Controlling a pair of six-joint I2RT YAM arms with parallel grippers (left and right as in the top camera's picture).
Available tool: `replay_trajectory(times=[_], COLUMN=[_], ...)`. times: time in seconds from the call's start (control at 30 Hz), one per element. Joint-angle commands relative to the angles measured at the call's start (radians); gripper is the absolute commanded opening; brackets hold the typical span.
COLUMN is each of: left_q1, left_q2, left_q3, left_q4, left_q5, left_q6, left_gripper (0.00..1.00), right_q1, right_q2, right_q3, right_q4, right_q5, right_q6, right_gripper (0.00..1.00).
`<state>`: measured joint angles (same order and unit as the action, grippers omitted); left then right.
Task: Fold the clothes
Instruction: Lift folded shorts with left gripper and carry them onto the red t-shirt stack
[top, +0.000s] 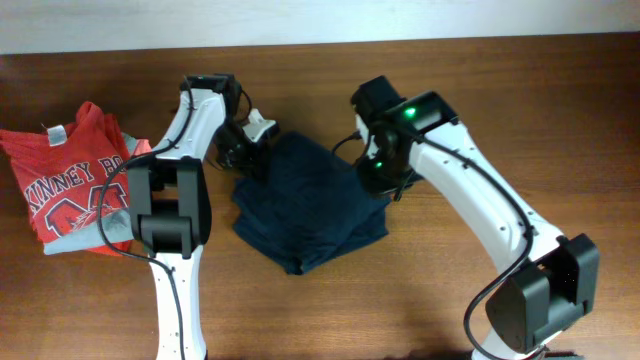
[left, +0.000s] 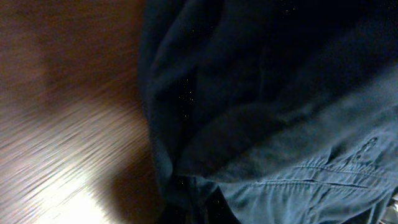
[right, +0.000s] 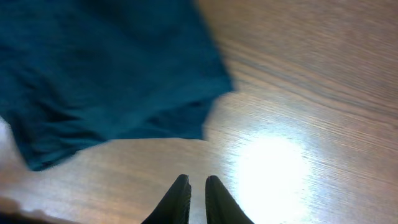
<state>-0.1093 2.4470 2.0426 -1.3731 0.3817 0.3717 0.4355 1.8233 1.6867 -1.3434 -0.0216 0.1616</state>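
A dark blue garment (top: 305, 200) lies crumpled and partly folded in the middle of the wooden table. My left gripper (top: 248, 138) is at its upper left edge. In the left wrist view the cloth (left: 267, 106) fills the middle and right of the frame and bunches toward the jaws, whose fingers are hidden, so it seems shut on the cloth. My right gripper (top: 378, 178) is at the garment's right edge. In the right wrist view its fingers (right: 198, 182) are together and empty over bare wood, with the garment (right: 106, 74) lying ahead of them.
A red printed T-shirt (top: 65, 180) lies on a grey garment (top: 115, 228) at the table's left edge. The left arm's base link stands beside that pile. Bare wood (top: 560, 120) extends to the right and front.
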Motion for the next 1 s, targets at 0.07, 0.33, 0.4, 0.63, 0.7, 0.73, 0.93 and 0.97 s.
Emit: replay_trajectory(times=[0.07, 0.33, 0.4, 0.63, 0.7, 0.73, 0.93, 0.97], left_q1=[0.025, 0.029, 0.032, 0.036, 0.043, 0.058, 0.199, 0.244], left_q2=[-0.263, -0.537, -0.599, -0.779, -0.811, -0.827, -0.841, -0.841], left_q3=[0.058, 0.058, 0.058, 0.058, 0.058, 0.058, 0.056, 0.055], left_q4=[-0.034, -0.061, -0.061, -0.041, -0.027, -0.019, 0.007, 0.016], left_q5=[-0.274, -0.46, -0.468, -0.506, -0.511, -0.511, -0.51, -0.505], left_q6=[-0.068, -0.095, -0.095, -0.099, -0.099, -0.099, -0.16, -0.167], left_gripper=[0.0, 0.01, 0.01, 0.01, 0.01, 0.0, 0.01, 0.01], right_q1=[-0.1, -0.188, -0.197, -0.202, -0.202, -0.202, -0.202, -0.202], right_q2=[-0.072, -0.14, -0.151, -0.163, -0.163, -0.163, -0.163, -0.163], right_q3=[0.008, 0.008, 0.008, 0.008, 0.008, 0.008, 0.008, 0.008], right_q4=[-0.008, -0.033, -0.038, -0.055, -0.056, -0.056, -0.067, -0.072], right_q5=[0.034, 0.035, 0.035, 0.035, 0.035, 0.034, 0.034, 0.034], right_q6=[0.0, -0.054, -0.058, -0.079, -0.079, -0.079, -0.089, -0.101], right_gripper=[0.15, 0.15, 0.15, 0.15, 0.15, 0.15, 0.15, 0.15])
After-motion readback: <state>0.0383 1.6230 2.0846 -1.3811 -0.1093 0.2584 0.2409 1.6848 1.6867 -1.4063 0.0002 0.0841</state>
